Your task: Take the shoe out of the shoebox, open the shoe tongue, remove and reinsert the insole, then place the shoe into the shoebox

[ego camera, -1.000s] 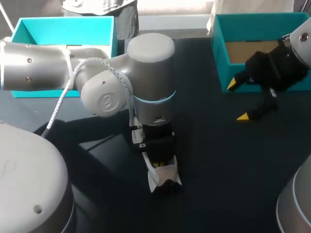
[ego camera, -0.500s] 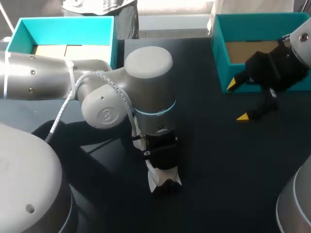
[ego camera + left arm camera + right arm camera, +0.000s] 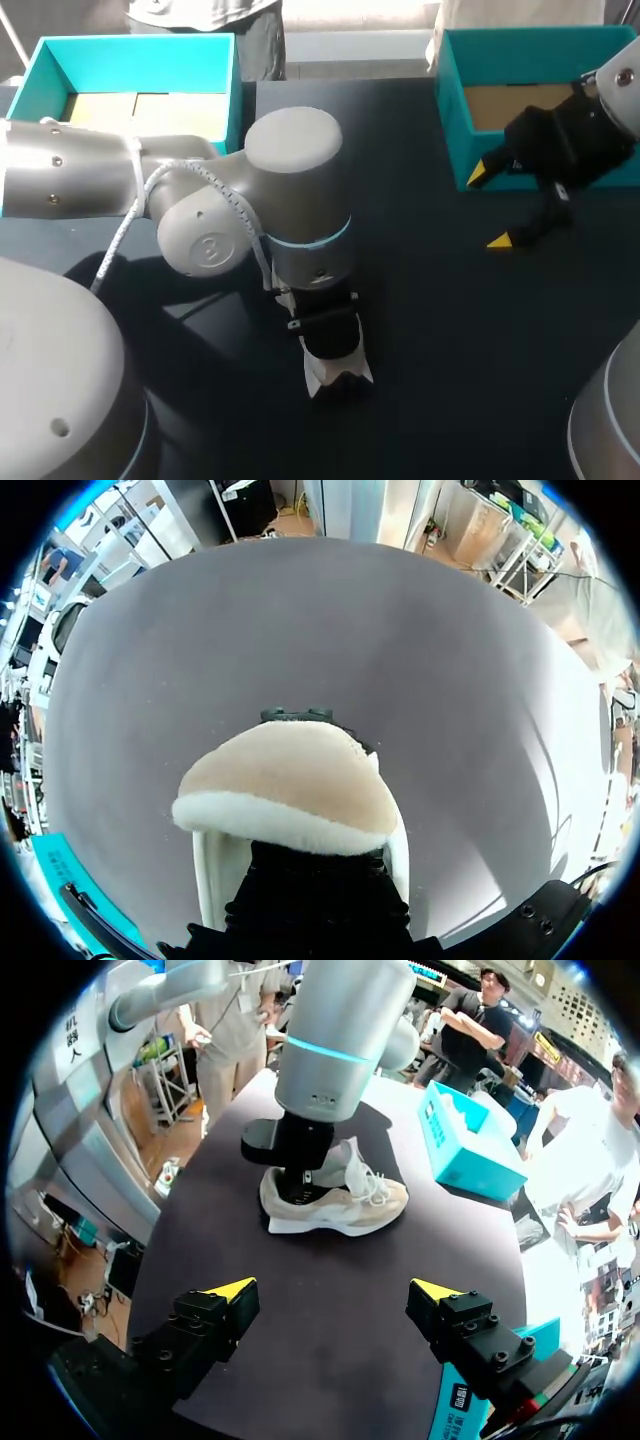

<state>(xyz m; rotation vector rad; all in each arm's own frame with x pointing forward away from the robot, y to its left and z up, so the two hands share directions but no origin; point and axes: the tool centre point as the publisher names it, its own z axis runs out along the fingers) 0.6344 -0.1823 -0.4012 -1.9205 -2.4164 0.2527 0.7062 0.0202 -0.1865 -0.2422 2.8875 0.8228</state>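
The left arm [image 3: 295, 200] stands over the shoe [image 3: 338, 376] mid-table [image 3: 450, 340]. The right gripper [image 3: 490, 207], fingers spread, hovers beside the far-right teal box [image 3: 455, 110].

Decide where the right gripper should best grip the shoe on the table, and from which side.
Probably the toe end of the shoe, from above, closing across its width. The left gripper occupies the heel opening, while the low, narrow forefoot lies free and should fit the open right gripper.
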